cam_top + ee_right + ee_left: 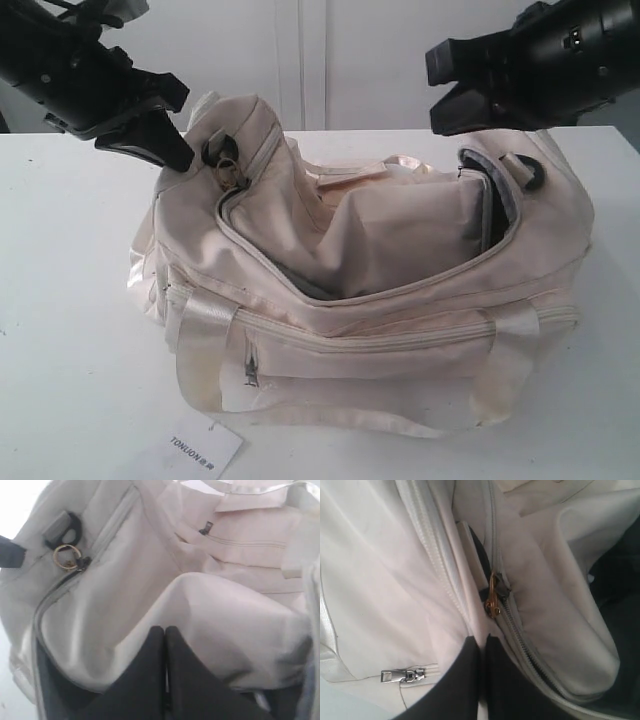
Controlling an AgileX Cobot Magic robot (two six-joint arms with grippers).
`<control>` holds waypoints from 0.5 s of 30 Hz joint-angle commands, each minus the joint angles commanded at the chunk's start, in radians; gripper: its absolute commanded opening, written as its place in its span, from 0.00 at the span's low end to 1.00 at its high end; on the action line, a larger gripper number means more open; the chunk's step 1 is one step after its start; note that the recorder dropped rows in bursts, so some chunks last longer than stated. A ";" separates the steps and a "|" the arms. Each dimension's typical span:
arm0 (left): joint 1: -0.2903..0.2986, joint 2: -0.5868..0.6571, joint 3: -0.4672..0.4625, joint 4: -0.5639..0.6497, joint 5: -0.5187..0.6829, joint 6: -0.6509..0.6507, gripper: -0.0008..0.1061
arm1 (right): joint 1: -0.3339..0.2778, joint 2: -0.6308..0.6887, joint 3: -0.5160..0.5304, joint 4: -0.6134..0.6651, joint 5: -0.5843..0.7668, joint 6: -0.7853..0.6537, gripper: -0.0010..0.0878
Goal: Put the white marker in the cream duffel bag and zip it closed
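Left gripper point(481, 639): fingers pressed together, a fold of bag fabric held between them, zip pull point(493, 597) just ahead. Bag point(400, 310) unzipped, gaping under both grippers. Right gripper point(164, 628): closed, empty, over lining point(225, 610); inner pocket zip point(206, 528) beyond, shown by right wrist view only. Marker's place cannot be told.

cream duffel bag point(400, 300) on table point(60, 300), centre | paper tag point(205, 448) on table, before bag's left front corner | left gripper point(170, 150) at bag's left end, beside zipper pull point(228, 168) | right gripper point(450, 95) above right end

A white desk point(60, 300) fills the foreground under soft, even light. Behind it stands a plain white wall point(380, 60) with vertical panel seams.
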 joint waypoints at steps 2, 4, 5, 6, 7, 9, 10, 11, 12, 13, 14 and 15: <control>0.000 0.000 0.000 0.000 0.000 0.000 0.01 | 0.042 0.033 0.000 0.022 -0.052 -0.047 0.01; 0.000 0.000 0.000 -0.010 0.000 0.000 0.01 | 0.066 0.061 0.000 0.022 -0.096 -0.051 0.01; 0.000 0.000 0.000 -0.018 0.000 0.002 0.01 | 0.080 0.071 0.000 0.024 -0.116 -0.054 0.01; 0.000 0.000 0.000 -0.034 0.000 0.018 0.01 | 0.093 0.085 -0.002 0.024 -0.127 -0.054 0.01; 0.000 0.000 0.000 -0.044 0.000 0.033 0.01 | 0.101 0.092 -0.004 0.024 -0.127 -0.054 0.01; 0.000 0.000 0.000 -0.069 0.005 0.053 0.01 | 0.125 0.129 -0.025 0.024 -0.127 -0.054 0.01; 0.000 0.000 0.000 -0.074 0.007 0.053 0.01 | 0.135 0.149 -0.032 0.024 -0.132 -0.054 0.01; 0.000 0.000 0.000 -0.074 0.007 0.053 0.01 | 0.143 0.165 -0.042 0.024 -0.135 -0.054 0.01; 0.000 0.000 0.000 -0.074 0.009 0.053 0.01 | 0.153 0.182 -0.052 0.030 -0.145 -0.054 0.01; 0.000 0.000 0.000 -0.074 0.009 0.053 0.01 | 0.163 0.195 -0.060 0.047 -0.151 -0.054 0.01; 0.000 0.000 0.000 -0.074 0.009 0.053 0.01 | 0.179 0.215 -0.076 0.087 -0.169 -0.054 0.01; 0.000 0.000 0.000 -0.074 0.009 0.053 0.01 | 0.189 0.228 -0.086 0.100 -0.183 -0.054 0.01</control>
